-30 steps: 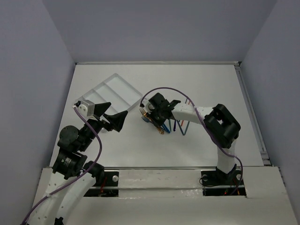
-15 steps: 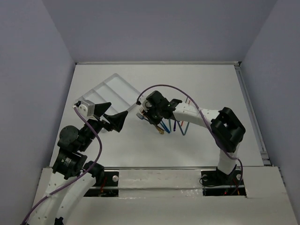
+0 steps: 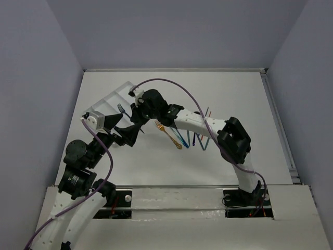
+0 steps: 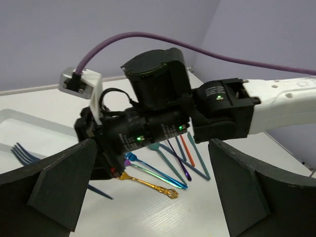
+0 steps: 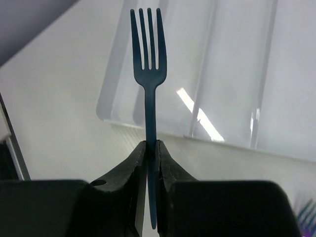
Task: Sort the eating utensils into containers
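Note:
My right gripper (image 3: 131, 108) is shut on a dark blue fork (image 3: 121, 109) and holds it over the near edge of the translucent white tray (image 3: 110, 98). In the right wrist view the fork (image 5: 149, 74) stands up out of the closed gripper (image 5: 151, 147), its tines over the tray's long compartments (image 5: 237, 74). My left gripper (image 3: 123, 129) is open and empty, just in front of the right wrist. Several utensils lie fanned on the table: a gold one (image 4: 148, 182), a blue fork (image 4: 158, 170), a teal one (image 4: 173, 158), a purple one (image 4: 180, 159) and an orange one (image 4: 186, 150).
The right arm (image 3: 197, 122) reaches across the table's middle above the utensil pile (image 3: 184, 136). The right wrist body (image 4: 158, 113) fills the left wrist view. The tray sits at the far left by the wall.
My right gripper has swung left from the utensil pile to the tray, carrying the dark blue fork. The left arm has not moved.

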Available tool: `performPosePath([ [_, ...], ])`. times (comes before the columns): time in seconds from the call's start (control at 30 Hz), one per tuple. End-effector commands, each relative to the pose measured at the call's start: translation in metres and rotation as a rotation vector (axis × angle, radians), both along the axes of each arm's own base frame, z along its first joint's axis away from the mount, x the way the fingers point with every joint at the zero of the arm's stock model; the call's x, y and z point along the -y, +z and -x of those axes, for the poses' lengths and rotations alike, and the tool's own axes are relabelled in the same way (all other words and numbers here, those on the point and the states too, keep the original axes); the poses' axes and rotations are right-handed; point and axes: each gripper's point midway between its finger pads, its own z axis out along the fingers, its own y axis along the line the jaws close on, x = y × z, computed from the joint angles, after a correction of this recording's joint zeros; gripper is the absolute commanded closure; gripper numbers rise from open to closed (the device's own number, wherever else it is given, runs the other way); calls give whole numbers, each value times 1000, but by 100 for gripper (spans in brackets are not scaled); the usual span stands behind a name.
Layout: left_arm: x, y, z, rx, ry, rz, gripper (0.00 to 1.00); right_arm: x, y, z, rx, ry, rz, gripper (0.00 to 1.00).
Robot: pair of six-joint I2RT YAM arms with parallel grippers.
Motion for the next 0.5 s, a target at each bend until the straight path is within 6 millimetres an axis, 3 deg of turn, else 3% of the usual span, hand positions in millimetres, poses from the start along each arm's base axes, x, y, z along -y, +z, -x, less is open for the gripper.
performPosePath([
  [0.0, -4, 34, 9, 96, -4, 37, 1, -58, 43, -19, 30, -29, -239, 100],
  [0.17, -4, 35, 9, 99, -2, 38, 1, -95, 63, -41, 95, -75, -358, 100],
  [0.2, -4, 36, 10, 100, -4, 39, 1, -102, 44, -45, 81, -74, -341, 100],
  [0.27, -5, 36, 10, 102, 0, 38, 1, -110, 36, -52, 87, -74, -328, 100],
  [0.33, -5, 36, 11, 104, 0, 39, 1, -125, 30, -55, 102, -61, -319, 100],
  [0.37, -5, 36, 11, 105, 0, 40, 1, -130, 43, -58, 121, -57, -343, 100],
  [0.4, -5, 37, 11, 106, 0, 39, 1, -130, 22, -59, 102, -59, -306, 100],
  [0.47, -6, 37, 11, 108, 3, 40, 1, -138, 9, -60, 106, -60, -285, 99],
])
